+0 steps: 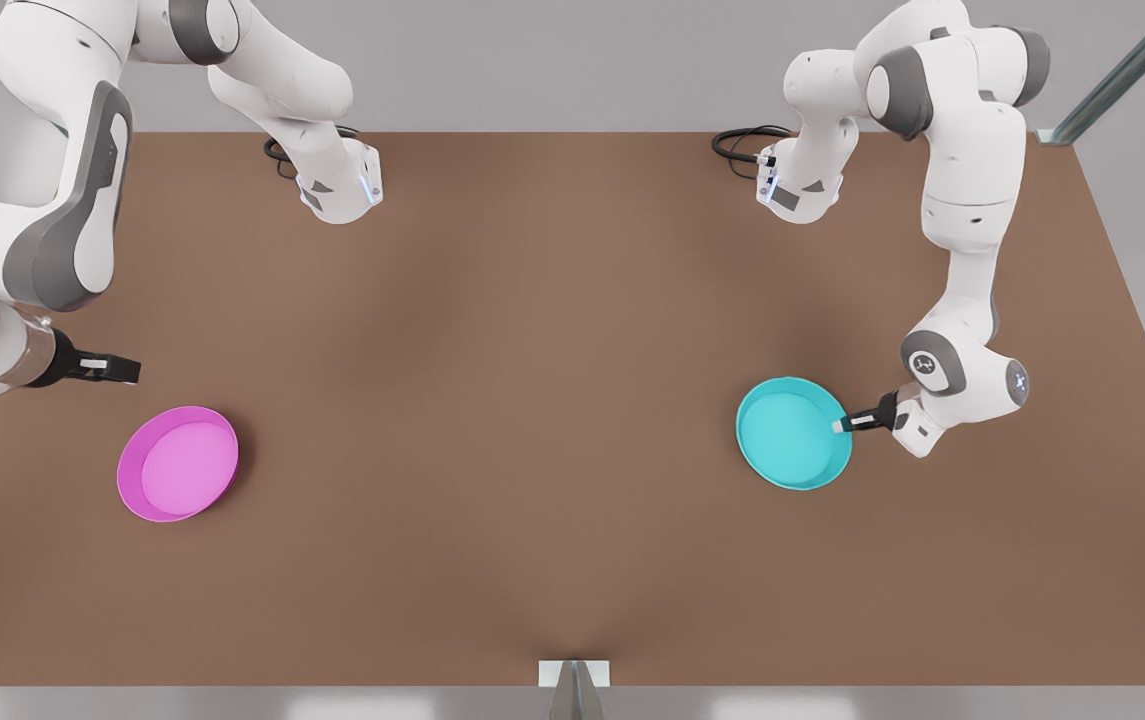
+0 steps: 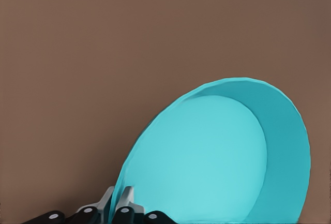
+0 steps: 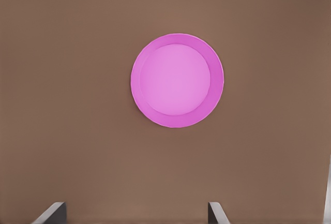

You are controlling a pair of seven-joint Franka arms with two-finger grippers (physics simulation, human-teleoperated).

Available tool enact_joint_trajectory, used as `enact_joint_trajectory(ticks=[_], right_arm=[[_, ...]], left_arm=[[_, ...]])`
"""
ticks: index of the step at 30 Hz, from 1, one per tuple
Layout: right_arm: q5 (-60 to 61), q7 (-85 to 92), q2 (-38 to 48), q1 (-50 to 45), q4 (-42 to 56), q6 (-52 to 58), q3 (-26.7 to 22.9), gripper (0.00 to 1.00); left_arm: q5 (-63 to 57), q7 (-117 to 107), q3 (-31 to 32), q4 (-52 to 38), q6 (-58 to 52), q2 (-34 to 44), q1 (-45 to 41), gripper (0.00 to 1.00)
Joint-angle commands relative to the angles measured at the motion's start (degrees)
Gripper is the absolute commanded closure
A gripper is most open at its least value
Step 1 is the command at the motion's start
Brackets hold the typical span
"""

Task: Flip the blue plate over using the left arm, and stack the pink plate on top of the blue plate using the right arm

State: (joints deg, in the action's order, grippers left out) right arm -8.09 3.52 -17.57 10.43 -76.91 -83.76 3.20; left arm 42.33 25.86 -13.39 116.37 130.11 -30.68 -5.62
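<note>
My left hand (image 1: 844, 424) pinches the blue plate (image 1: 792, 432) by its rim, on the side of the bench (image 1: 552, 400) at the front view's right, the plate's far edge tilting up away from me. My right hand (image 1: 117, 368) hovers open well above the table, off to the side of the pink plate (image 1: 178, 463), which lies flat, well apart from the blue one.

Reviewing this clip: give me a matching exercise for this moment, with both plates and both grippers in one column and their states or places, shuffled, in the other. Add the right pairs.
Things:
1. blue plate
2. pink plate
3. left gripper
4. right gripper

States or places:
A. open, above the table, holding nothing
B. lying open side up at the front view's left, untouched
C. shut on a plate's rim
D. held by its rim at the front view's right, open side up

Pairs: 1-D, 2-B, 3-C, 4-A
</note>
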Motion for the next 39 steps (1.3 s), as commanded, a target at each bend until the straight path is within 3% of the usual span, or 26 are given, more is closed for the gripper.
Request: enact_joint_trajectory(ticks=[1, 14, 18, 25, 34, 39], right_arm=[[0.00, 0.09, -0.18, 0.03, 0.09, 0.00, 0.05, 0.00], [0.00, 0.70, -0.18, 1.35, 0.18, -0.09, 0.05, 0.00], [0.00, 0.70, -0.18, 1.35, 0.36, -0.09, 0.05, 0.00], [0.00, 0.70, -0.27, 1.52, 0.36, -0.18, -0.04, 0.00], [0.00, 0.70, -0.53, 1.96, 0.36, -0.26, 0.05, 0.00], [0.00, 0.70, -0.88, 2.57, 0.36, -0.26, 0.05, 0.00]], left_arm=[[0.47, 0.07, -0.06, 0.00, -0.03, 0.09, 0.00, 0.79], [0.03, -3.97, -0.32, -3.43, -6.71, 3.87, 0.00, 0.79], [-8.58, -10.82, 0.29, -8.70, -12.34, 5.80, 0.00, 0.79], [-22.65, -21.55, 4.95, -11.08, -12.78, 9.93, -0.44, 0.79], [-35.91, -42.29, 5.48, -11.87, -12.87, 11.87, -10.20, 0.79], [-48.30, -56.00, 5.48, -18.37, -21.92, 11.95, -15.73, 0.79]])
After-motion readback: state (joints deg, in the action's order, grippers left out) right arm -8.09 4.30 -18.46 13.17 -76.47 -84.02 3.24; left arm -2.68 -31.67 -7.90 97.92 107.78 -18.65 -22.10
